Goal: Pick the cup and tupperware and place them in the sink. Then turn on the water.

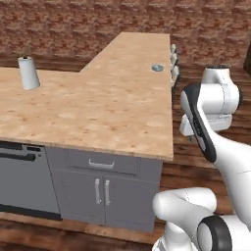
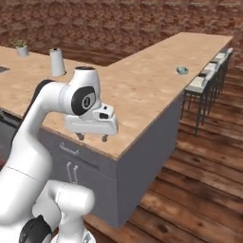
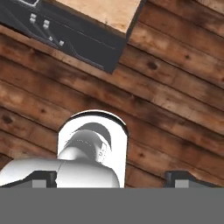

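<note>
The tupperware [image 1: 157,67] [image 2: 182,70] is a small pale blue-grey container on the far arm of the wood-look counter, near its right edge. My gripper [image 2: 92,137] [image 3: 113,178] hangs open and empty, pointing straight down beside the counter's near corner, well short of the tupperware. In the hand view its two dark fingertips [image 3: 43,178] stand wide apart over the plank floor. The cup and the water are out of view, and only the edge of the sink shows.
A tall white paper-towel roll [image 1: 28,72] [image 2: 57,61] stands on the left part of the L-shaped counter [image 1: 108,108]. Grey cabinets [image 1: 105,188] sit below it. Bar stools [image 2: 205,78] line the counter's far right side. A small plant [image 2: 21,49] stands at the back left.
</note>
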